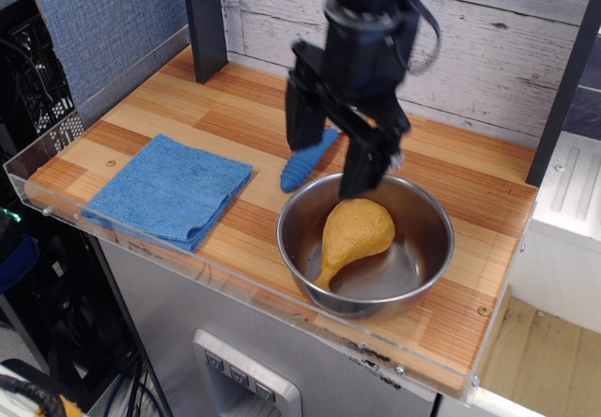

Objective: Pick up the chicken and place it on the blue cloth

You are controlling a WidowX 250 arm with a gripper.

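The chicken (pixel 356 234), a golden-tan drumstick, lies inside a steel bowl (pixel 427 248) at the front right of the wooden counter, its thin bone end pointing toward the front left. The blue cloth (pixel 169 190) lies folded flat at the front left. My black gripper (pixel 329 163) hangs open just above the bowl's back rim, slightly behind and above the chicken, with nothing between its fingers (pixel 302 115). One finger is behind the bowl, the other over its rim.
A blue-handled metal spoon (pixel 302 163) lies behind the bowl, partly hidden by the gripper. A dark post (pixel 204 23) stands at the back left. A clear acrylic lip (pixel 141 239) runs along the counter's front and left edges. A plank wall closes the back.
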